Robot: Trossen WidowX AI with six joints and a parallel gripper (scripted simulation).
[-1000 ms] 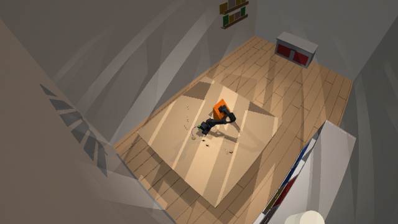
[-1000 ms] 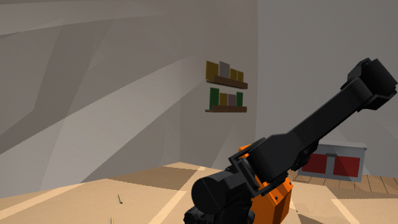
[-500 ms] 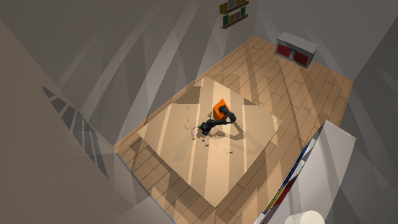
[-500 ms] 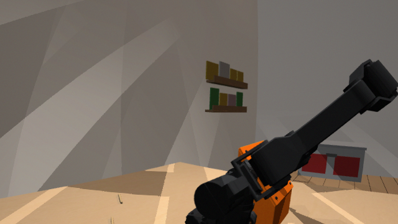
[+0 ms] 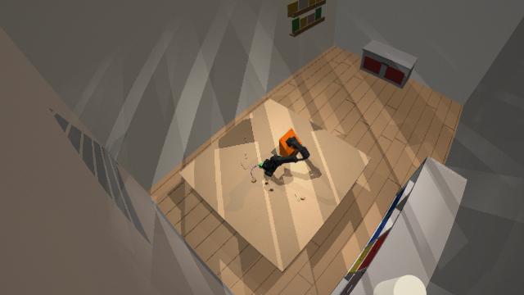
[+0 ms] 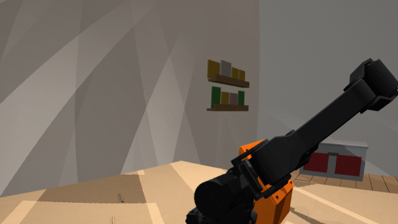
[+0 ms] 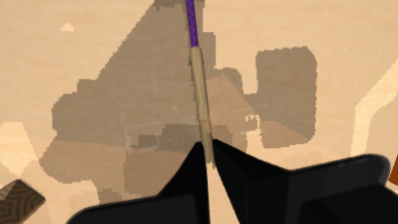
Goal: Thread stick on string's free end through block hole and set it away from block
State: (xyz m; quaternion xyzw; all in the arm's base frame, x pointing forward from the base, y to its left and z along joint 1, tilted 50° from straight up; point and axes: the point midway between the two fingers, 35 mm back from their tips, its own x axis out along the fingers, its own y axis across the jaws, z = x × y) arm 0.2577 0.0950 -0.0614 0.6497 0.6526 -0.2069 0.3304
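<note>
In the wrist view my gripper (image 7: 206,146) is shut on the thin wooden stick (image 7: 198,82) near one end. The stick's other end joins the purple string (image 7: 192,25), which runs out of the top of that view. In the top view the string (image 5: 251,171) curves from the round wooden button (image 5: 254,179) to the small green block (image 5: 261,165). My gripper is just right of the block, on the side away from the string's curve. The block is outside the wrist view. The hole and the string inside it are too small or hidden to see.
Loose sticks (image 5: 246,156) (image 6: 120,197) lie to the left of the arm, and another stick (image 5: 297,197) lies beside a small object at front right. Small dark objects (image 5: 271,189) lie in front of the gripper. A dark wood-grained piece (image 7: 20,201) shows at lower left.
</note>
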